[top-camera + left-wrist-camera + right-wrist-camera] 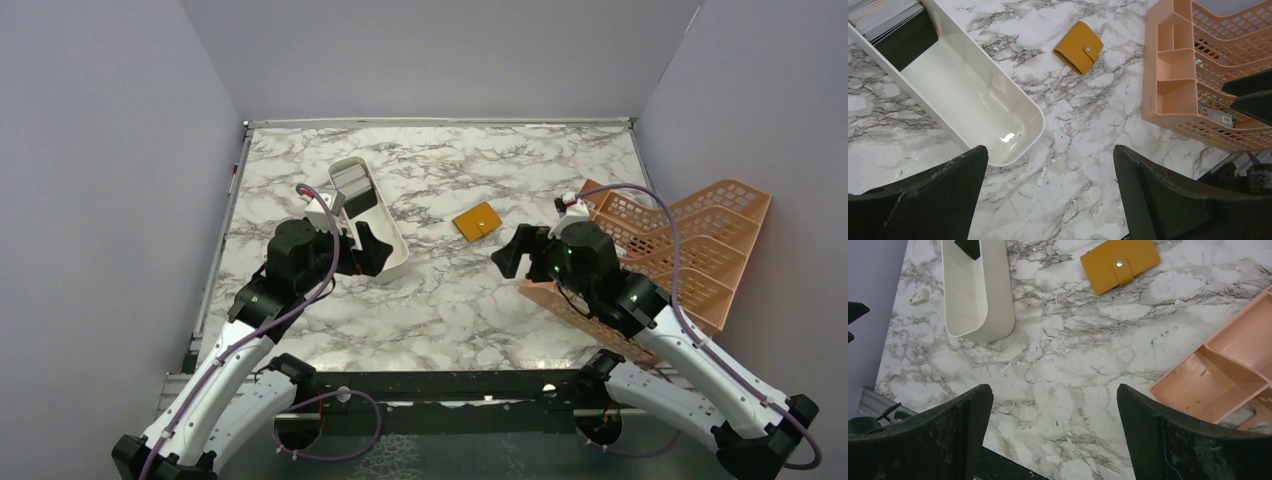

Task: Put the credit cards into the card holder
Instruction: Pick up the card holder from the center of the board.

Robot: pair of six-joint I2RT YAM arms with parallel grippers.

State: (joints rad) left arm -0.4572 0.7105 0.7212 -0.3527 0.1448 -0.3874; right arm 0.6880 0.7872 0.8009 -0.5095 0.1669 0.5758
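The card holder (477, 220), a small orange wallet snapped shut, lies flat on the marble near the table's middle; it also shows as the card holder (1078, 46) and the card holder (1119, 263). The credit cards (354, 189) sit stacked at the far end of a long white tray (385, 245), seen as credit cards (885, 17) with a black one nearest. My left gripper (368, 248) hovers open over the tray's near end, the gripper (1050, 157) holding nothing. My right gripper (518, 252) is open and empty, the gripper (1053, 397) above bare marble.
A large orange plastic lattice rack (690, 240) stands at the right, close behind my right arm; it shows as the rack (1168, 85) and the rack (1228, 375). A small white block (919, 296) lies by the left edge. Grey walls enclose three sides.
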